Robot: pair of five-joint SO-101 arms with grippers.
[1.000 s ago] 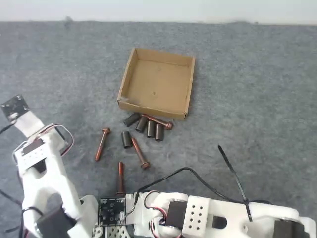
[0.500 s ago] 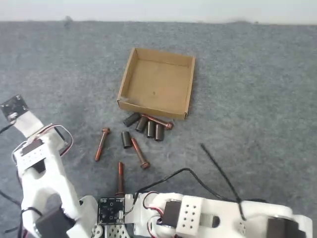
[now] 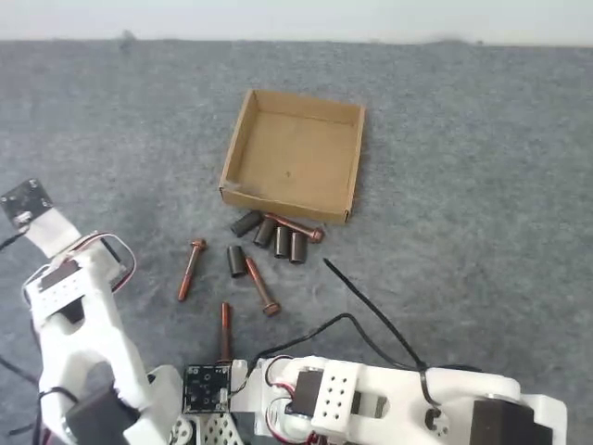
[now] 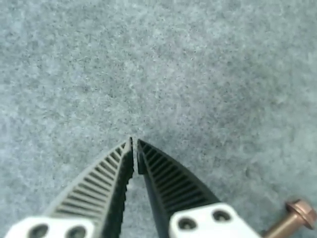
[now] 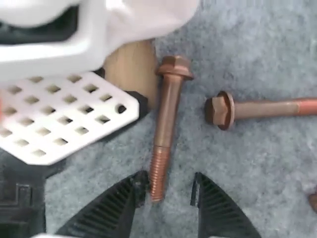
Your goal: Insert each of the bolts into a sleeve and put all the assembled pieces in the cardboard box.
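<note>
Copper-coloured hex-head bolt point(image 5: 166, 129) lies on the grey carpet point(image 5: 257, 163) by the arms' base, its threaded tip between the spread jaws of the right gripper point(image 5: 169, 184), nearer one side. Centring on the shank before closing should lift it straight for a dark cylindrical sleeve point(image 3: 237, 260). Over bare carpet, the left gripper point(image 4: 134, 145) sits pressed together.
</note>
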